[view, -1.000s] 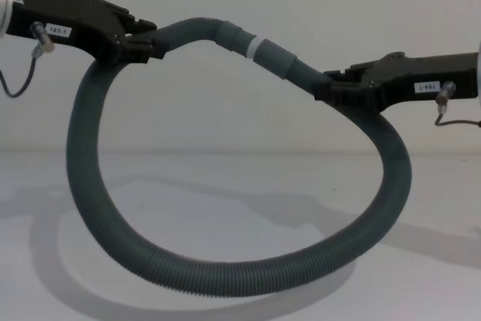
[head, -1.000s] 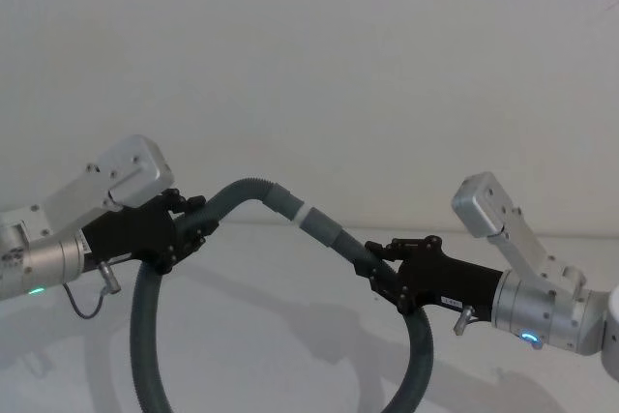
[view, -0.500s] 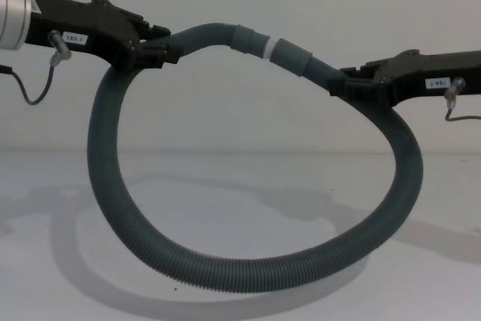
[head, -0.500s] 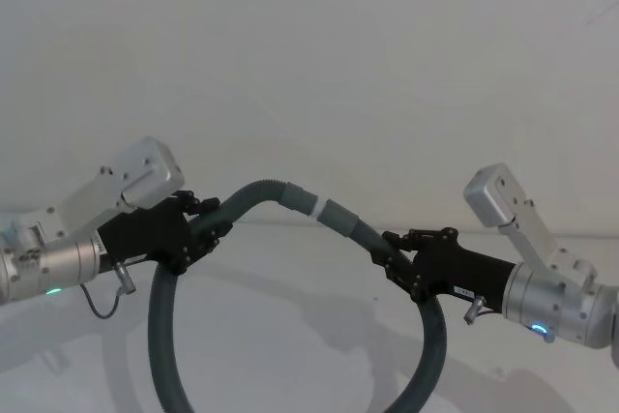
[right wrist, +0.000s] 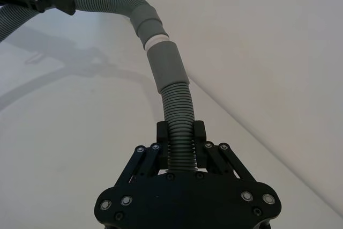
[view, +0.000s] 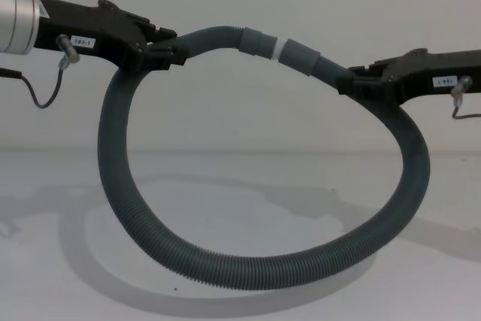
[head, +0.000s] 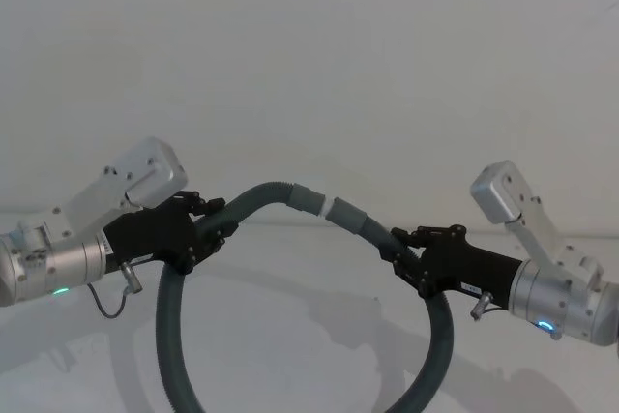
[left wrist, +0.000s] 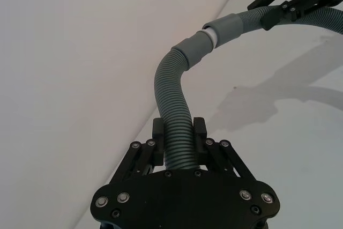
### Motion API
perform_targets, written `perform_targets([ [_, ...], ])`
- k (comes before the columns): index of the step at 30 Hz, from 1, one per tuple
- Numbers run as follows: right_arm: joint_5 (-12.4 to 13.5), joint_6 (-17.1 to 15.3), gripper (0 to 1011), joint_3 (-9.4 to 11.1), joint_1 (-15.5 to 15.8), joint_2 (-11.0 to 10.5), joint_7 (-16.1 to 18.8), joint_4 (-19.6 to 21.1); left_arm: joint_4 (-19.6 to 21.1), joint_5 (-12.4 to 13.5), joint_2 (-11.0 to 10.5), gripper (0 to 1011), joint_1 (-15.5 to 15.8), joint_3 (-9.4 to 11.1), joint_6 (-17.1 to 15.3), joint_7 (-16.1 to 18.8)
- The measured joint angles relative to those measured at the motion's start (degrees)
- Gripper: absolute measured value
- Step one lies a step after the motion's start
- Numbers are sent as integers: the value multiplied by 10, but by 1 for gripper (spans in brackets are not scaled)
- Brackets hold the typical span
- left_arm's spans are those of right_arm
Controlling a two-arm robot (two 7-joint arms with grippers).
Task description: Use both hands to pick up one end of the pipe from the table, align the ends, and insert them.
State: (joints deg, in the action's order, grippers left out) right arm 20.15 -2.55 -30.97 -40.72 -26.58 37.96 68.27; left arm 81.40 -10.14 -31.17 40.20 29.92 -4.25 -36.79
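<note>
Pipe [view: 248,276] loop bottom (head view) cut off

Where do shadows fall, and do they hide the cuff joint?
Chest view: the pipe casts soft grey shadows on the table, well below the joint. Head view: faint shadows under the loop. Both wrist views: white spigot evenly lit, sharp, no glare.

Plain white wall [head: 309,45] spans the background from 9 through 12 to 3 o'clock. Small dark speck [view: 175,289] at 7 o'clock, chest view foreground.
</note>
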Motion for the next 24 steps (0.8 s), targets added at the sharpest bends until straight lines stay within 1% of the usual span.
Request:
perform_targets([
  [24, -2, -2, 249, 3, -1, -1, -2, -2, -8, -3, 4, 288, 2, 1, 4, -1],
])
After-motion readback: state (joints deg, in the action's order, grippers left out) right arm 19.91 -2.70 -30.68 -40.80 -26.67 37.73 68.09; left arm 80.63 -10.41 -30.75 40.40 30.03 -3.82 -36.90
